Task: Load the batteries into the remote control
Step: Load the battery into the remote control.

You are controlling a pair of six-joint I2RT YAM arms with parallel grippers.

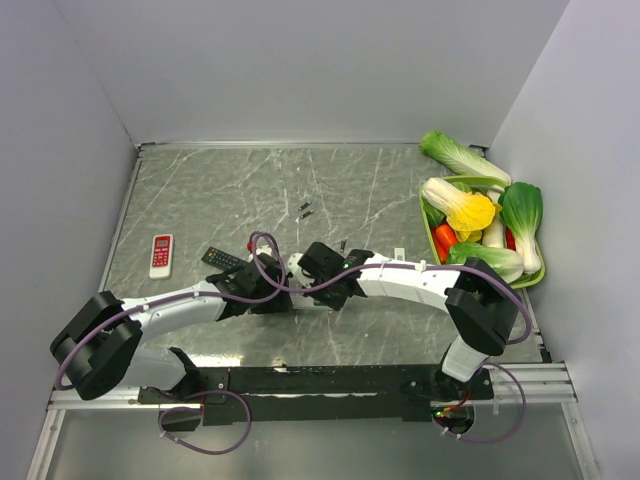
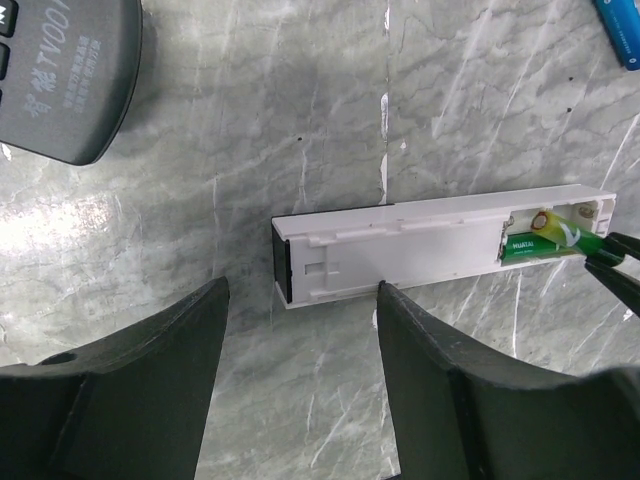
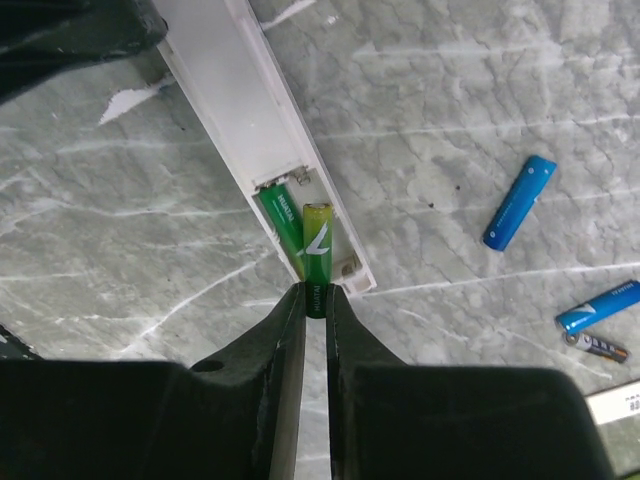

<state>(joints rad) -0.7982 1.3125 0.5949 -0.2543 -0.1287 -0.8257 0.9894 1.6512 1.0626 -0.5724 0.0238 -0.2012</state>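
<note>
Pinching one green cell by its near end, the right tool is narrow, tips closed on it. That cell sits in the open bay of the white remote, its held end sticking out past the remote's edge. A 2nd green cell lies flat right beside it, so 2 green in the bay. The left tool stands wide w/ nothing held. It's at the remote's other end, one finger touching the remote's long side.

On the bench, off to one side of the remote, are 2 blue cells, apart from each other, and 1 black cell just beside the farther blue one.

Farther out are 2 more remotes: 1 black remote near the left tool and 1 red-and-white remote toward the bench's left edge. 1 green tray of toy veg sits at the right edge.
</note>
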